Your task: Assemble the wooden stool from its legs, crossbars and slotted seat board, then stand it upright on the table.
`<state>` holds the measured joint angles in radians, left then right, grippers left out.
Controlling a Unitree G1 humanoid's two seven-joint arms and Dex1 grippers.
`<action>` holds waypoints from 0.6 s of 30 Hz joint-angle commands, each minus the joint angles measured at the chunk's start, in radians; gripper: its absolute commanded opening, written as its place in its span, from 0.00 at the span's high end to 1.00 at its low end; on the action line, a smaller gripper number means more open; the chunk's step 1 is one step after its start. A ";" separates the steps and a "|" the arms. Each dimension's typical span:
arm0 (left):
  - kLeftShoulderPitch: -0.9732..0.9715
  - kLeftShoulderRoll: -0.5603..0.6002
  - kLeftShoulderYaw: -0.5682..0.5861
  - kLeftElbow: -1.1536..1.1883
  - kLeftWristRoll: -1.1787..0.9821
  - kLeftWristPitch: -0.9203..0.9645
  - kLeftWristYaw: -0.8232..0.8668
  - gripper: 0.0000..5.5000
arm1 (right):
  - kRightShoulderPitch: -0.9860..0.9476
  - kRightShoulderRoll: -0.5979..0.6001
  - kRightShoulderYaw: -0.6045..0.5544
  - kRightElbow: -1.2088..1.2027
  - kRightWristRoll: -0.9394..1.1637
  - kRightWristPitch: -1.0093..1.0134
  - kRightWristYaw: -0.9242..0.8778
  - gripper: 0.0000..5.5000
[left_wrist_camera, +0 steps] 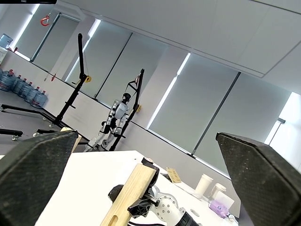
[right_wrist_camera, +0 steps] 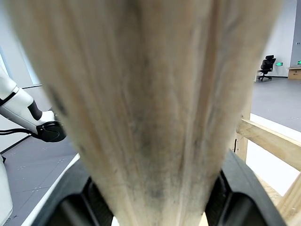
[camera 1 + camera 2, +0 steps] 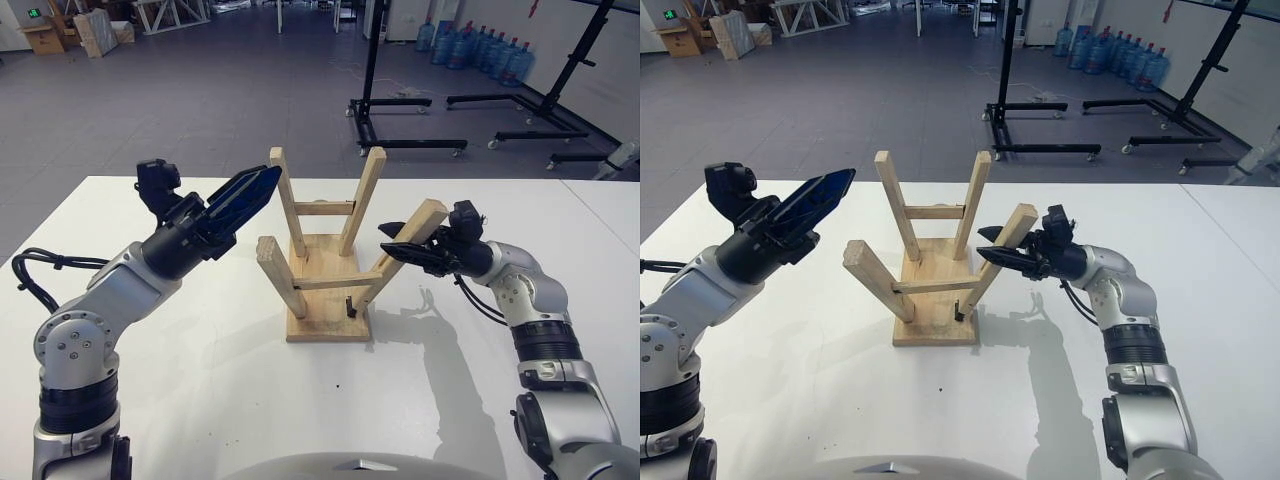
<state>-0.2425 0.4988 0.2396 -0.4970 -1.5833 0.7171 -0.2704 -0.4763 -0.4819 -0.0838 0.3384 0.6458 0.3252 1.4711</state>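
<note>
At the middle of the white counter (image 3: pixel 200 380), the pale wooden stool (image 3: pixel 322 285) is found upside down on its slotted seat board (image 3: pixel 320 327), with four legs pointing up. One slanted leg (image 3: pixel 428 215) on the right is clasped by the right pincer (image 3: pixel 392 240). The left pincer (image 3: pixel 262 185) is held agape beside the stool, touching nothing. Before turning, an opposite leg should be gripped too, so that the joints are not strained.
</note>
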 commanded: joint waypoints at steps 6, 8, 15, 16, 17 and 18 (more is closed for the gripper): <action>0.007 -0.006 -0.014 -0.006 0.014 -0.004 0.006 0.02 | -0.076 -0.001 0.036 0.022 -0.051 -0.024 0.033 0.63; 0.008 -0.007 -0.014 -0.005 0.016 -0.003 0.004 0.02 | -0.056 -0.001 0.051 -0.002 -0.062 -0.034 0.044 0.63; 0.010 -0.007 -0.015 -0.009 0.019 -0.001 0.002 0.02 | 0.008 -0.010 0.085 -0.064 -0.082 -0.060 0.061 0.63; 0.010 -0.007 -0.016 -0.012 0.020 -0.001 0.003 0.02 | 0.017 -0.011 0.085 -0.073 -0.079 -0.061 0.056 0.63; 0.011 -0.008 -0.018 -0.013 0.020 -0.001 0.002 0.02 | 0.029 -0.011 0.083 -0.084 -0.076 -0.061 0.048 0.63; 0.011 -0.009 -0.020 -0.014 0.020 0.000 0.001 0.02 | 0.038 -0.010 0.079 -0.091 -0.073 -0.061 0.037 0.63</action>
<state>-0.2367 0.4889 0.2298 -0.4989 -1.5682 0.7168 -0.2710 -0.4723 -0.4873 -0.0083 0.2679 0.5877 0.2643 1.5173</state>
